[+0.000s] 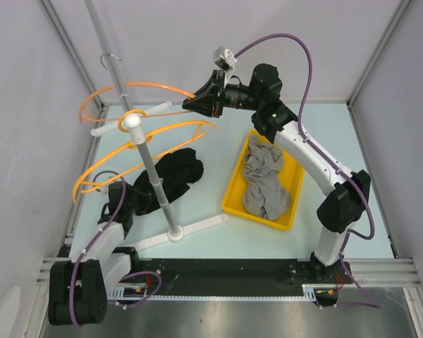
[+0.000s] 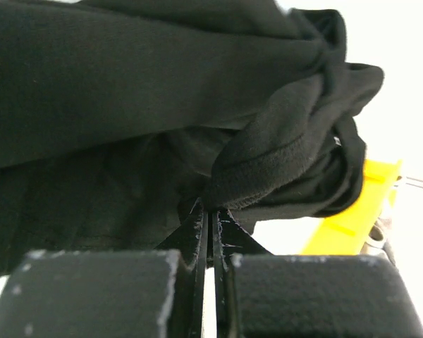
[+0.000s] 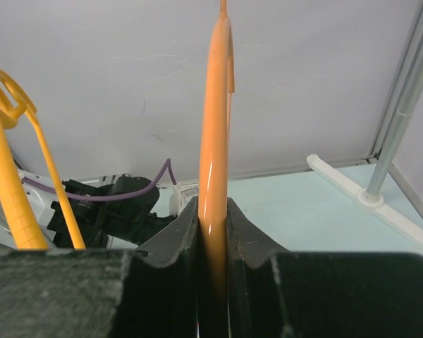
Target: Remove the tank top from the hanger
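Observation:
The black tank top (image 1: 175,176) lies bunched on the table beside the rack pole, below the orange hangers. I see no hanger inside it. My left gripper (image 1: 129,201) is at its left edge. In the left wrist view this gripper (image 2: 210,213) is shut, with a fold of the tank top (image 2: 127,105) pinched at its tips. My right gripper (image 1: 197,102) is raised at the back, shut on the right end of the upper orange hanger (image 1: 130,87). The right wrist view shows the hanger (image 3: 215,127) running straight up between the closed fingers of that gripper (image 3: 213,211).
One more orange hanger hangs on the white rack, whose pole (image 1: 154,172) and foot (image 1: 192,228) stand mid-table. A yellow tray (image 1: 233,191) on the right holds a grey garment (image 1: 264,179). Enclosure walls close in on both sides and at the back.

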You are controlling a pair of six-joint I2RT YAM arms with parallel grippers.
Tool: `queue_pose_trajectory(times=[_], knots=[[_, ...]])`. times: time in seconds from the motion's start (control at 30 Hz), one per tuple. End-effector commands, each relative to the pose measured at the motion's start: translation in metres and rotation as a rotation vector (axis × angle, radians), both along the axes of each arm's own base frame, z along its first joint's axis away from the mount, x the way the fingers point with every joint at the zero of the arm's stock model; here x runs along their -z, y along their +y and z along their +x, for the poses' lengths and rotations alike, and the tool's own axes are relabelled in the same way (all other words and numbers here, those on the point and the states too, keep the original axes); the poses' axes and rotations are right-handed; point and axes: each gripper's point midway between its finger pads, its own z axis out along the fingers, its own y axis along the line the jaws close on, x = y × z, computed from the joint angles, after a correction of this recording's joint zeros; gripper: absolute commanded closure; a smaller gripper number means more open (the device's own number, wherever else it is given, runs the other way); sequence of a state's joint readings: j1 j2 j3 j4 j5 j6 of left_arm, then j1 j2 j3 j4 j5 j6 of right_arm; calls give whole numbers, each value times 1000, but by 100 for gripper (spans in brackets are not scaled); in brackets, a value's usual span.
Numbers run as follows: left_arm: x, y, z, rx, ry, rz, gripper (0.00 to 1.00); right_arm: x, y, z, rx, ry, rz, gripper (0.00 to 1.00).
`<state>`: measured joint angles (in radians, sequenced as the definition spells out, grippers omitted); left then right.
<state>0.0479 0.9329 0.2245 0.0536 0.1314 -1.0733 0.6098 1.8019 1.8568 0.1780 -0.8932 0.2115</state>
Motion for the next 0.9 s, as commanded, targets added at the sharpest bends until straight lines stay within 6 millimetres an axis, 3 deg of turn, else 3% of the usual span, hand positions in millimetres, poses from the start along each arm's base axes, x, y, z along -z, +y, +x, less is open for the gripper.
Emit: queue_pose_trajectory(times=[0.0,0.1,0.13,0.2,0.23,0.27,0.3,0.33,0.37,0.4,0.43,0.47,0.5,0.53,0.57,0.6,0.67,0.7,0.77,0.8,0.83,0.87], knots=[[-12,0,22,-35,-52,-7,100,-47,-20,-15,37,-107,89,88],[-2,-1,28,-44,-19,-9,100,-38,-27,-12,73,-87,71,72],[-3,-3,31,-40,-23,-12,100,-24,-29,-5,106,-42,46,57],[9,-16,31,-11,17,-26,100,-20,-45,0,166,-1,37,45],[9,-18,35,-6,10,-32,100,-18,-53,7,219,26,40,31],[15,-20,37,-5,31,-42,100,-4,-63,7,248,72,27,25],[16,-25,39,10,28,-44,100,-2,-78,16,305,106,40,15],[17,-28,41,16,30,-47,100,2,-87,19,333,127,44,12],[14,-30,45,21,24,-49,100,28,-94,24,366,185,17,9],[16,-33,45,27,32,-51,100,22,-108,25,421,186,42,5],[15,-34,47,26,28,-53,100,31,-123,34,475,231,53,0],[15,-33,45,13,29,-60,100,37,-133,38,512,251,61,0],[8,-32,47,5,4,-64,100,61,-143,42,554,300,49,0],[7,-31,44,-1,-3,-62,99,65,-151,49,581,310,72,0],[4,-28,44,-12,-13,-56,91,75,-154,54,603,330,69,0],[-3,-27,42,-15,-31,-57,86,99,-156,66,642,365,48,0],[-7,-26,37,-19,-43,-53,69,121,-149,76,653,389,22,0],[-15,-26,35,-21,-67,-57,65,145,-141,88,645,416,-1,0],[-15,-25,27,-31,-68,-70,50,169,-120,96,614,445,-17,0],[-12,-23,21,-44,-49,-68,44,170,-111,101,603,437,-18,0],[-19,-21,18,-50,-70,-67,38,200,-99,110,596,473,-64,0],[-19,-19,15,-59,-67,-61,29,210,-80,105,576,469,-85,0]])
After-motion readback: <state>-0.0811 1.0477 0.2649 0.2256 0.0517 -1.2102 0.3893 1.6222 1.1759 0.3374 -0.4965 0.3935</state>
